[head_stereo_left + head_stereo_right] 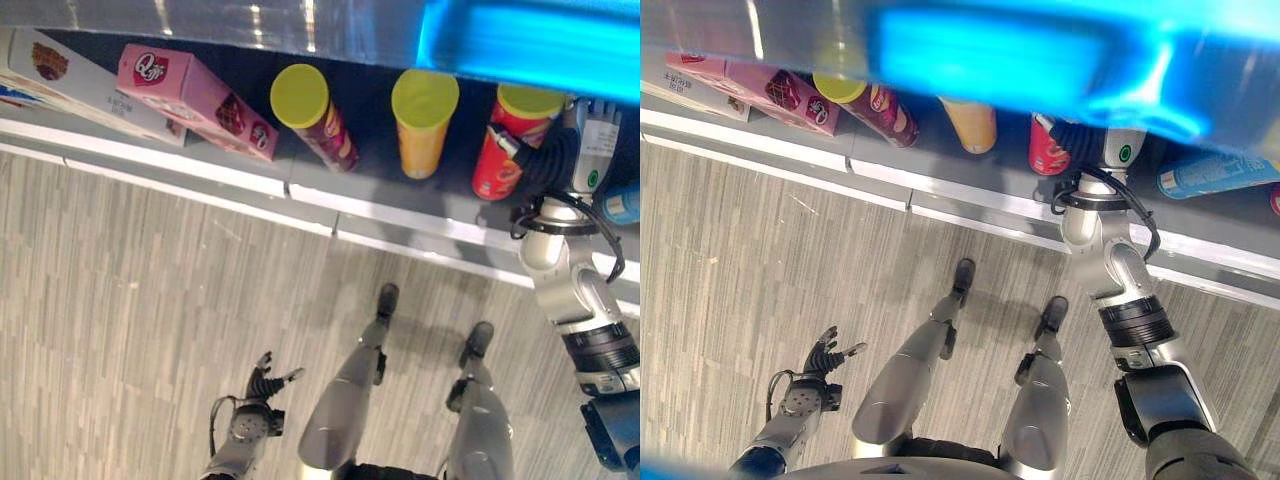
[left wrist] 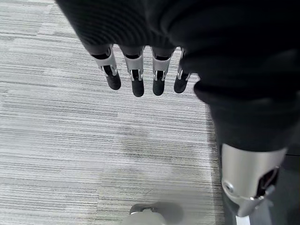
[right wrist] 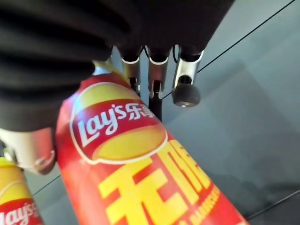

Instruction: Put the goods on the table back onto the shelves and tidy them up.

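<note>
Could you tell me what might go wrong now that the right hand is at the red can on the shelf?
The right hand has its fingers round the red can, which stands close to the orange can; a sideways nudge on release could knock that neighbour. The dark red can stands upright, but a chain of bumps may topple it. The left hand hangs open near the floor, too far away to steady anything.

On the shelf, boxes lie left of three upright cans.
</note>
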Controlling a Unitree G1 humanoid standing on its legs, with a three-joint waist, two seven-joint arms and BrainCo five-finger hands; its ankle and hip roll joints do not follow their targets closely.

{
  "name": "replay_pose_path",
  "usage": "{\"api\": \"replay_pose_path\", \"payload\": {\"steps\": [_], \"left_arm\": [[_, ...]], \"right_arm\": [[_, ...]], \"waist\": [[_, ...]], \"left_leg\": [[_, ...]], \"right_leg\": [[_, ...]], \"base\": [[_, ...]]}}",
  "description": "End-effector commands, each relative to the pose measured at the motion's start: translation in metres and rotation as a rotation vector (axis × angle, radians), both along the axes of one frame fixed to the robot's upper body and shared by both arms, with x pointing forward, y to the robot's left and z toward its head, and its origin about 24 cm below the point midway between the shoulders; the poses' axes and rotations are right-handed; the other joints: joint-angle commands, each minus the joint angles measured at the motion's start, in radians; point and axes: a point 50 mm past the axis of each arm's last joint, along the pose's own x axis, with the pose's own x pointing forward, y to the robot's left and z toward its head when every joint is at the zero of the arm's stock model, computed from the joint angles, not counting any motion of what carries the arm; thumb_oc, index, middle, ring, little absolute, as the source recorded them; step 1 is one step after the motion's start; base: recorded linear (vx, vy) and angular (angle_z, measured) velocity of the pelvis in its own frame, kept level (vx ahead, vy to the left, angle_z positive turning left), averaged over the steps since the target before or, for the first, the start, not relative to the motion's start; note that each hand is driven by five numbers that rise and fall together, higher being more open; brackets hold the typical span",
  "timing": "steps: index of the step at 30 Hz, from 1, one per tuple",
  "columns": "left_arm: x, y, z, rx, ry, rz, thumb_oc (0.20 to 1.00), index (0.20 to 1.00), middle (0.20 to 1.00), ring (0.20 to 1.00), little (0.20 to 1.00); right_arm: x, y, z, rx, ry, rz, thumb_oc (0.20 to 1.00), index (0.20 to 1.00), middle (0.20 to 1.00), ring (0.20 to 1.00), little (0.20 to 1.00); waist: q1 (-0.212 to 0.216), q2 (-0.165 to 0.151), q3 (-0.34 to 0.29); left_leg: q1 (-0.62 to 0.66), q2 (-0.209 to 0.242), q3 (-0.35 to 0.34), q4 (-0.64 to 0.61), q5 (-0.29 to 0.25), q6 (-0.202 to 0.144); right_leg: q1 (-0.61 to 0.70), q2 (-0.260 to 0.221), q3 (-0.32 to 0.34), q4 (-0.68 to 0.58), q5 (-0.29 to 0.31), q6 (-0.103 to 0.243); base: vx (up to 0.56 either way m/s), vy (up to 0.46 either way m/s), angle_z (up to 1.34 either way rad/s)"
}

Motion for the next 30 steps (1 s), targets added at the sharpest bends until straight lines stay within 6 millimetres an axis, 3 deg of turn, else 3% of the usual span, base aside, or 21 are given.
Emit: {"api": "replay_pose_path", "payload": {"steps": [1,12,28,30], "left_arm": [[-0.005,0.01,0.002,0.042,-0.005,0.004,1.0,1.0,1.0,1.0,1.0],[-0.003,0.012,0.003,0.05,-0.008,0.008,1.0,1.0,1.0,1.0,1.0],[-0.003,0.012,0.003,0.053,-0.008,0.008,1.0,1.0,1.0,1.0,1.0],[-0.004,0.012,0.002,0.054,-0.006,0.007,1.0,1.0,1.0,1.0,1.0]], "right_arm": [[-0.016,0.005,0.024,-0.037,-0.146,0.026,0.2,0.2,0.2,0.2,0.2],[-0.014,-0.004,0.026,-0.03,-0.153,-0.015,0.2,0.2,0.2,0.2,0.2],[-0.015,0.001,0.016,-0.027,-0.12,0.015,0.2,0.2,0.2,0.2,0.2],[-0.016,0.0,0.016,-0.023,-0.122,0.013,0.285,0.285,0.285,0.285,0.285]], "waist": [[-0.018,0.015,-0.005],[-0.026,0.016,-0.005],[-0.029,0.016,-0.005],[-0.03,0.015,-0.005]], "left_leg": [[-0.007,0.054,-0.025,0.14,-0.174,-0.033],[-0.014,0.055,-0.022,0.136,-0.169,-0.037],[-0.018,0.058,-0.016,0.141,-0.168,-0.043],[-0.017,0.058,-0.015,0.142,-0.17,-0.044]], "right_leg": [[-0.025,-0.085,0.046,0.17,-0.126,0.033],[-0.03,-0.086,0.042,0.169,-0.126,0.033],[-0.023,-0.088,0.03,0.166,-0.124,0.035],[-0.022,-0.088,0.031,0.166,-0.124,0.035]], "base": [[0.0,0.0,0.0],[0.0,0.0,0.0],[0.0,0.0,0.0],[0.0,0.0,0.0]]}}
